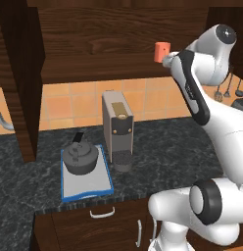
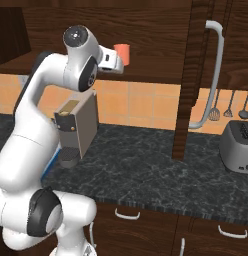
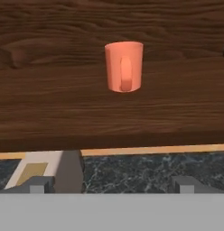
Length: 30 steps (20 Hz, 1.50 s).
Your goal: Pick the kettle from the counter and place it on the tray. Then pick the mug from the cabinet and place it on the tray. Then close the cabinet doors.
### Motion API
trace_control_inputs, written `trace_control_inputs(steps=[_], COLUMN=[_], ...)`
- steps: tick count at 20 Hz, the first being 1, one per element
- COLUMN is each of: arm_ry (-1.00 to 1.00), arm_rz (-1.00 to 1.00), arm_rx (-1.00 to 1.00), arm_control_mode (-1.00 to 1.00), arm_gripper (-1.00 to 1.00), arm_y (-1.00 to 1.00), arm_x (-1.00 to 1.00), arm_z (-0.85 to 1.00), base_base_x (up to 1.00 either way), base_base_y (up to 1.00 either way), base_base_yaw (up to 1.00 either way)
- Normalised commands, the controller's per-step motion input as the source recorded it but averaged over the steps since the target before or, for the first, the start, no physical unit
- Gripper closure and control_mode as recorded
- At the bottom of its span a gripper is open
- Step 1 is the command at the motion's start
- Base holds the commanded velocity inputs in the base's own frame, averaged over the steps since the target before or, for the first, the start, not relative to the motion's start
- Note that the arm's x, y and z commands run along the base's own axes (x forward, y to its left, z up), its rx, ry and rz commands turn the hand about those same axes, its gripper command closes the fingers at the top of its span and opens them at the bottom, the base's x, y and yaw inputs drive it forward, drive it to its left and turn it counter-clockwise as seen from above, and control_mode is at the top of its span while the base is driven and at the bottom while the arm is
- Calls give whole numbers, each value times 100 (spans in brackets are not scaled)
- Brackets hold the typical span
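Kettle [image 1: 80, 157] first: in the left base view I see it sitting on the tray [image 1: 86, 188], lower left of centre, so I judge that step done. The tray lies on the dark speckled surface [image 1: 162, 147], touching or just beside the tall coffee machine [image 1: 117, 128] to its right. At upper right, the mug [image 1: 162, 51] stands on the shelf of the cabinet [image 1: 109, 44], with my arm's wrist raised right beside it; the claw itself is hidden behind the wrist here.

Right base view: the mug [image 2: 122, 54] shows at top centre, just past the white end of the hand. An open cabinet door [image 2: 196, 75] with its long silver bar handle hangs right of centre, and a toaster [image 2: 237, 146] rests at the right edge.

Hand view: the mug [image 3: 124, 66] is centred in the upper half, upright on the shelf, its handle turned toward me. The claw [image 3: 112, 185] is spread fully wide and holds nothing; its fingertips [image 3: 36, 185] rise at the bottom of the frame, well short of the mug.

On handling, I judge the mug light and rigid, with a smooth glazed-looking wall that could slip under a weak pinch, and easy to tip on the shelf if nudged. With the handle facing me, I would close across the round body on either side of the handle, around mid-height, instead of clamping the thin handle itself.
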Motion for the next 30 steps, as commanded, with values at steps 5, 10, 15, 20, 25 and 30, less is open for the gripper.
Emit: trace_control_inputs(steps=[5,10,15,20,25,30], arm_ry=[7,2,0,0,0,0], arm_rz=[0,0,0,0,0,0], arm_rx=[0,0,0,0,0,0], arm_control_mode=[-100,-100,-100,-100,-100,-100], arm_gripper=[-100,-100,-100,-100,-100,-100], arm_y=[0,-8,-7,-3,-2,-13], arm_x=[35,43,40,41,46,42], arm_z=[5,2,0,0,0,0], base_base_x=[0,0,0,0,0,0], base_base_y=[0,0,0,0,0,0], base_base_yaw=[0,0,0,0,0,0])
